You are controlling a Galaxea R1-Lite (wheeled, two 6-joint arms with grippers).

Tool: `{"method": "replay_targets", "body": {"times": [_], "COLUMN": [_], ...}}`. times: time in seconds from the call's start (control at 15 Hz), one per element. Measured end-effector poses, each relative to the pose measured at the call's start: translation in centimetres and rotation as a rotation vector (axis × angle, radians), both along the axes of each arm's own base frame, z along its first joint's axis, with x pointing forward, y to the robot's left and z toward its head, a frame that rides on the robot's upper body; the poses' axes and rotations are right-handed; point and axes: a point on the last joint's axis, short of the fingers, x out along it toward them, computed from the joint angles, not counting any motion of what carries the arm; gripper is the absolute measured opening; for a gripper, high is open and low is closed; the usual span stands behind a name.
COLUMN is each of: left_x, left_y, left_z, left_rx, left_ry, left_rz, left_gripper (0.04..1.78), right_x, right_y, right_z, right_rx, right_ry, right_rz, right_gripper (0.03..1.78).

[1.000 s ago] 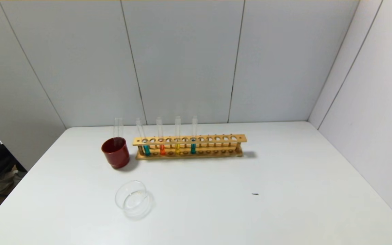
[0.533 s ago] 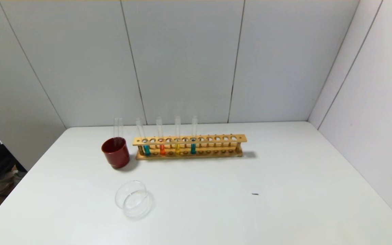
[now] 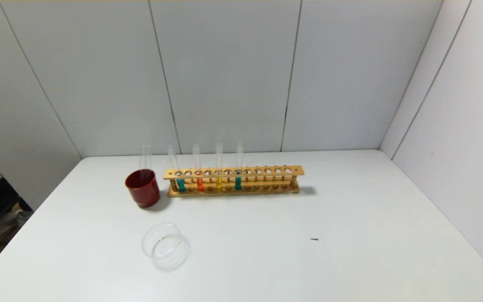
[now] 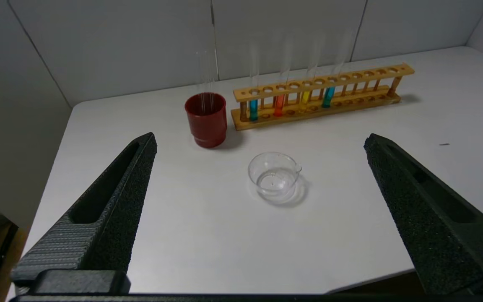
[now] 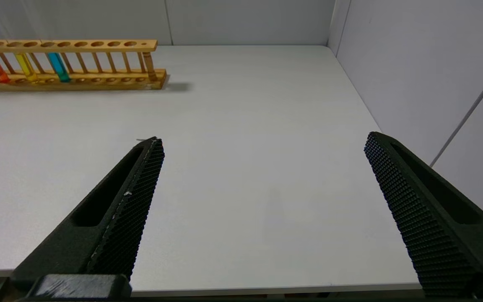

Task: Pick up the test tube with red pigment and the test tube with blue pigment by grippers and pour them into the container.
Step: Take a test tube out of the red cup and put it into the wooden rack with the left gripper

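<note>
Your left gripper (image 4: 260,140) is wide open, holding nothing. It hangs back over the near edge of the white table (image 3: 350,251), on the left side, well apart from the tubes. Your right gripper (image 5: 262,140) is wide open too, with nothing in it. It hangs over the near edge on the right side, above bare table.

The wooden rack (image 3: 233,181) stands near the back wall. Four tubes stand up in it — all in its left half. From the left end you see a blue tube, then the test tube with red pigment (image 3: 200,183), then a yellow tube (image 3: 219,183), then another blue tube. One of those two looks brighter, but you cannot tell for sure which.

The dark red cup (image 3: 142,188) sits just beside the rack's left end, with clear glass sticking out of it. The container (image 3: 162,246) — the little clear dish — sits in front of the cup, closer to you.
</note>
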Motion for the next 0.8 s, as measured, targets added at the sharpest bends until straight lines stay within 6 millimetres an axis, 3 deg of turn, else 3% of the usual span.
{"method": "replay_targets", "body": {"times": [0.13,0.33,0.53,0.8], "left_x": [3.8,12.1,20.5,28.3], "left_y": [0.0,-0.4,-1.5,-4.0], "left_z": [3.1,5.7,5.8,3.2], "left_rx": [0.000,0.004,0.009,0.020], "left_ry": [0.050,0.128,0.172,0.218], "left_rz": [-0.008,-0.035,-0.081,-0.146], "left_gripper": [1.75,1.75,1.75,1.75], "right_x": [0.0,0.0,0.0,0.0], "right_y": [0.0,0.0,0.0,0.0], "right_z": [0.0,0.0,0.0,0.0], "right_rx": [0.000,0.000,0.000,0.000], "right_ry": [0.000,0.000,0.000,0.000], "right_rz": [0.000,0.000,0.000,0.000], "right_gripper": [1.75,1.75,1.75,1.75]}}
